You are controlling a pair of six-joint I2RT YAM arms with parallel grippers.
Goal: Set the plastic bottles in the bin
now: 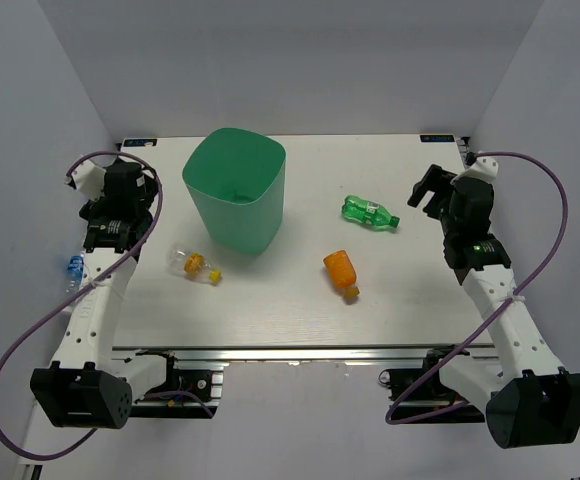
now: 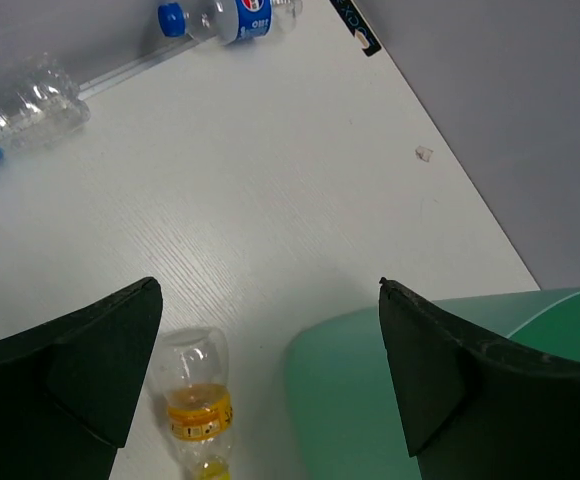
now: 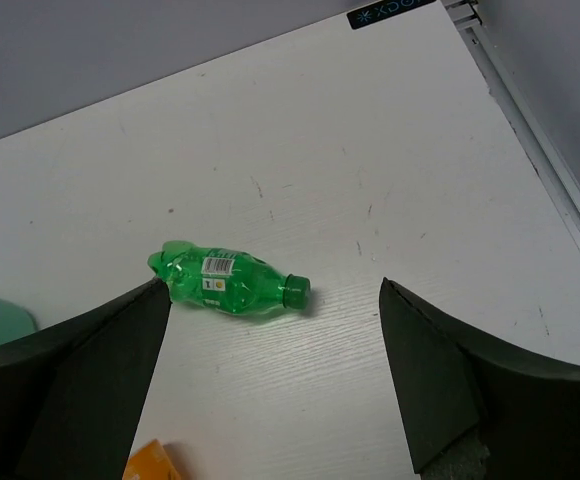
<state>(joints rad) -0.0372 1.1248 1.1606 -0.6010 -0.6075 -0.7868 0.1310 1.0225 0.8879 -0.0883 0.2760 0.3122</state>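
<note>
We see both pincers spread wide, holding nothing. The left pincer (image 2: 270, 300) hangs near a yellow-labelled bottle (image 2: 198, 405) that the frame cuts off, beside the upright bin (image 1: 235, 190). The right pincer (image 3: 272, 300) hangs to the right of the green bottle (image 3: 228, 282). All of the orange bottle (image 3: 150, 462) shows on the tabletop (image 3: 300, 150).

white-shelled left arm (image 1: 88, 312) and right arm (image 1: 507, 318), black joints and bases (a purple cable (image 1: 566, 212) loops off each); black wedge fingers (image 2: 70, 375).
</note>
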